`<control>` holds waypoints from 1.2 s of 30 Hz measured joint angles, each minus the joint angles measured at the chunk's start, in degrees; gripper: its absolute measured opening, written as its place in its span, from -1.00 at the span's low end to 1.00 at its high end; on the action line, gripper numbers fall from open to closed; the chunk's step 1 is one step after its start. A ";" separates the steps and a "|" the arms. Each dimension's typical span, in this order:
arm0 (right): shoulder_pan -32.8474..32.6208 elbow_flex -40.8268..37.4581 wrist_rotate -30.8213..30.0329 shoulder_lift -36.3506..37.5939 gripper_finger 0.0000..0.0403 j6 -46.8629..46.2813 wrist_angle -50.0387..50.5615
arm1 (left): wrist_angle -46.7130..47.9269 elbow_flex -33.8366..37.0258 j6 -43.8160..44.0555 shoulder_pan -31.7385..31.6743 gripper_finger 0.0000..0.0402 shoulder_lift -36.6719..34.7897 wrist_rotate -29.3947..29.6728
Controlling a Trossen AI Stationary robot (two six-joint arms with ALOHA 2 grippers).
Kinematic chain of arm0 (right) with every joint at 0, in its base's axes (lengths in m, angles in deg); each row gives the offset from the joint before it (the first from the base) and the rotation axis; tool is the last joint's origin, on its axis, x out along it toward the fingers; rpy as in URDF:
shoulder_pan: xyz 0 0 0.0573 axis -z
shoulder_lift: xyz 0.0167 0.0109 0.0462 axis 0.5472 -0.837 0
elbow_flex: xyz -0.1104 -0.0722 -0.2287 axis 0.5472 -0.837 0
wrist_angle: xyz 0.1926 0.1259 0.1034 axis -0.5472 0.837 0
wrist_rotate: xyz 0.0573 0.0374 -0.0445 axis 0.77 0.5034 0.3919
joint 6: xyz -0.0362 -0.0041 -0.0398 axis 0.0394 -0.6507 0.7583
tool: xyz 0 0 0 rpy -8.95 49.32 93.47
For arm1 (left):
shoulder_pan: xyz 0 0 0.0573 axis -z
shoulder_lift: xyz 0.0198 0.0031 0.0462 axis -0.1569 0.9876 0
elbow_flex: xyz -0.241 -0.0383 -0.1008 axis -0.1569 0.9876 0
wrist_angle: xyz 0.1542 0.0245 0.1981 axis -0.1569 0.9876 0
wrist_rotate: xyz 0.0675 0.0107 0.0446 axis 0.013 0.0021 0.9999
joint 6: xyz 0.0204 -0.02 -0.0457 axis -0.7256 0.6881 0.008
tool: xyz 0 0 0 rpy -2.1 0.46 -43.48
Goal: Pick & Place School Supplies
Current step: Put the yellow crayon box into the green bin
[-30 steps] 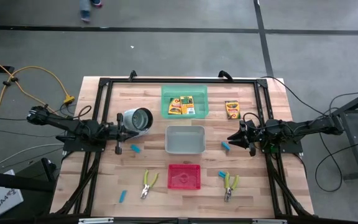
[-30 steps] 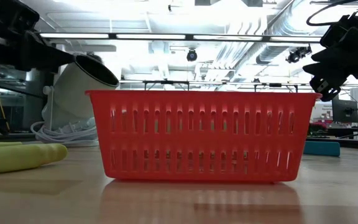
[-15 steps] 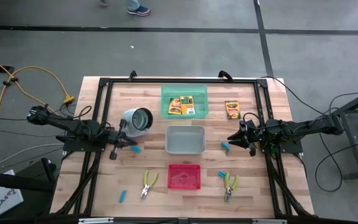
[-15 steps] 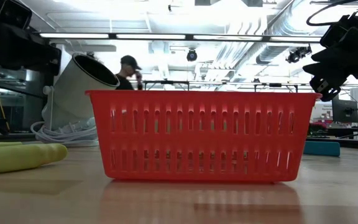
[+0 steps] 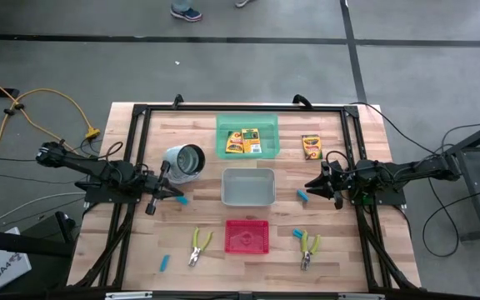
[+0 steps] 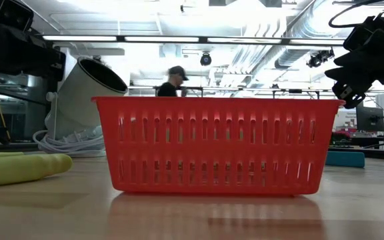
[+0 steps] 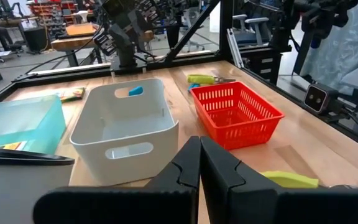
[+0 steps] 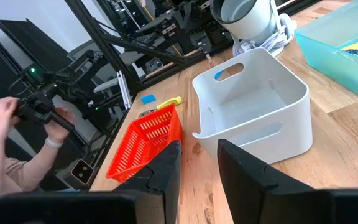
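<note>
Supplies: 2 crayon boxes inside green tray; 1 box on the table beside it. 2 pliers, one on each side of red tray. Blue pieces scattered on the wood. Grey tray at centre. Left gripper clenched, holding nothing, near a blue piece. Right gripper partly parted, grasping nothing, just beside the piece right of the grey tray.

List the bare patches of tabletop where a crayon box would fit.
Bare wood lies between the green tray and the loose crayon box, and between the red basket and the right pliers. It is crowded left of the grey bin, by the lamp and left gripper.
</note>
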 joint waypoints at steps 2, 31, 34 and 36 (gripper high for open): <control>0.00 0.01 0.00 0.01 -0.52 0.01 0.00 | 0.01 0.00 0.00 0.00 -1.00 -0.01 0.00; 0.00 0.02 0.00 0.00 -0.52 0.00 0.00 | 0.01 0.01 0.00 0.00 -1.00 0.00 0.10; -0.01 0.00 -1.26 0.00 -0.52 1.66 -0.12 | 0.01 0.02 0.00 0.00 -1.00 -0.01 0.11; 0.00 0.00 -3.18 0.00 -0.52 2.97 -0.33 | 0.01 0.01 0.00 0.00 -1.00 -0.01 0.11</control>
